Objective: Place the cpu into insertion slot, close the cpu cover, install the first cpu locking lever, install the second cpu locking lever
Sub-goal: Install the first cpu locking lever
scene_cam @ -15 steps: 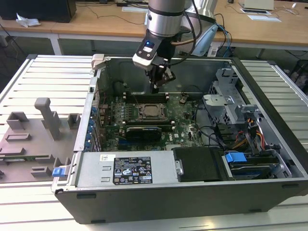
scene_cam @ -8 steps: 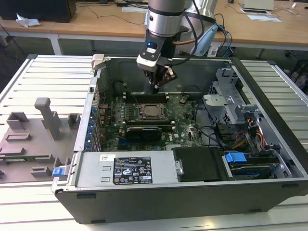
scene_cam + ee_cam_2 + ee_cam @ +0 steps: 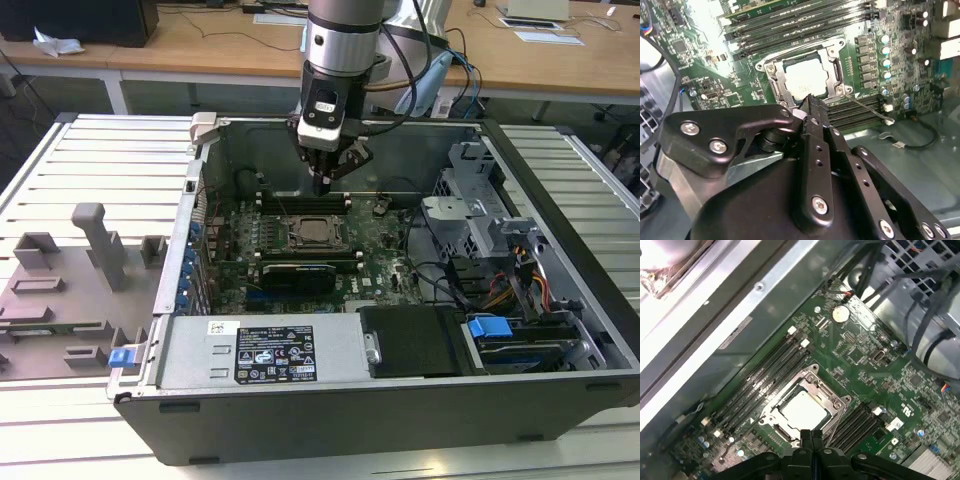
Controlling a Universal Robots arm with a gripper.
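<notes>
**Open computer case (image 3: 300, 420) on the bench (image 3: 90, 150).** The gripper (image 3: 322, 184) hangs inside the case near its far wall, over the far edge of the green motherboard (image 3: 385, 245). In both wrist views its fingertips (image 3: 807, 436) appear pressed together with nothing between them.

You see the cpu (image 3: 804, 80) lying flat in the insertion slot (image 3: 815, 377), near the middle of the motherboard and just beside the fingertips. The cpu cover (image 3: 776, 82) is folded down around it.

A thin wire lever (image 3: 867, 109) runs out from one slot corner across the memory slots (image 3: 760, 375); whether it is latched is unclear.

The drive cage (image 3: 480, 200) and loose cables (image 3: 520, 285) crowd the case side at the exterior view's right. The power supply (image 3: 265, 350) fills the near edge. A grey fixture plate (image 3: 60, 290) sits on the bench at the exterior view's left.
</notes>
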